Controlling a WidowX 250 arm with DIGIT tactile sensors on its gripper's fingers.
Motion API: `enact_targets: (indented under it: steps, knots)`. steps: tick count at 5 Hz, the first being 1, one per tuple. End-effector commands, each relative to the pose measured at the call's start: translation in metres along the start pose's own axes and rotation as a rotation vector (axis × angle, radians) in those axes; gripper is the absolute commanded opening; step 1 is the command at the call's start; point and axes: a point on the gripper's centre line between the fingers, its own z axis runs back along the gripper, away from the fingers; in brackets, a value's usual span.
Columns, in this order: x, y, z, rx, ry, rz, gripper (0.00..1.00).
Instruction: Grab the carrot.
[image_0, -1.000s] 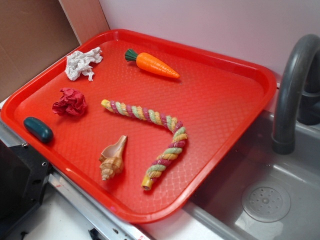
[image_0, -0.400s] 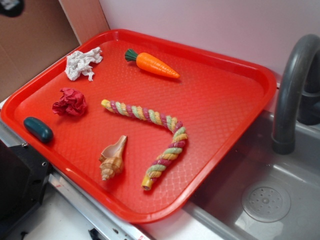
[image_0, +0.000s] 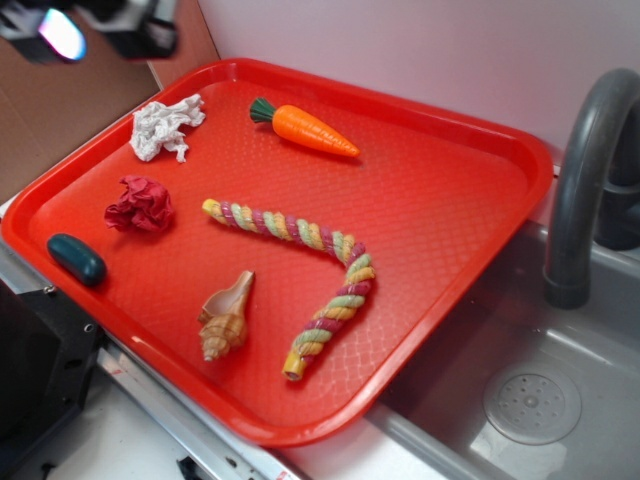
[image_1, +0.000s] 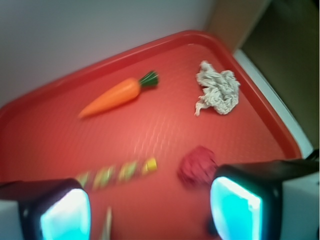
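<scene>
The orange carrot (image_0: 305, 127) with its dark green stem cap lies on the far part of the red tray (image_0: 450, 240), tip pointing right. In the wrist view the carrot (image_1: 117, 95) lies ahead, stem to the right. My gripper (image_0: 90, 25) shows blurred at the top left of the exterior view, high above the tray's left corner and far from the carrot. In the wrist view the gripper (image_1: 150, 207) is open and empty, with the two blue-lit pads (image_1: 235, 207) wide apart.
On the tray lie a white crumpled cloth (image_0: 162, 125), a red crumpled ball (image_0: 142, 204), a dark teal oval piece (image_0: 76, 258), a seashell (image_0: 226, 316) and a long multicoloured twisted rope (image_0: 300, 270). A grey tap (image_0: 585, 170) and a sink (image_0: 530, 400) are to the right.
My gripper has come into the exterior view at the top left and moved rightwards. Nothing on the tray has moved.
</scene>
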Motion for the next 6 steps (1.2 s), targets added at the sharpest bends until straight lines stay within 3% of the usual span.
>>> enact_targets:
  steps: [1,3,5,6]
  knots:
    - [0.041,-0.035,-0.042,0.034,-0.044,0.295,1.00]
    - [0.079,-0.049,-0.088,0.074,-0.012,0.457,1.00]
    - [0.076,-0.004,-0.140,0.172,0.062,0.538,1.00]
    - [0.077,-0.009,-0.160,0.133,0.090,0.524,1.00]
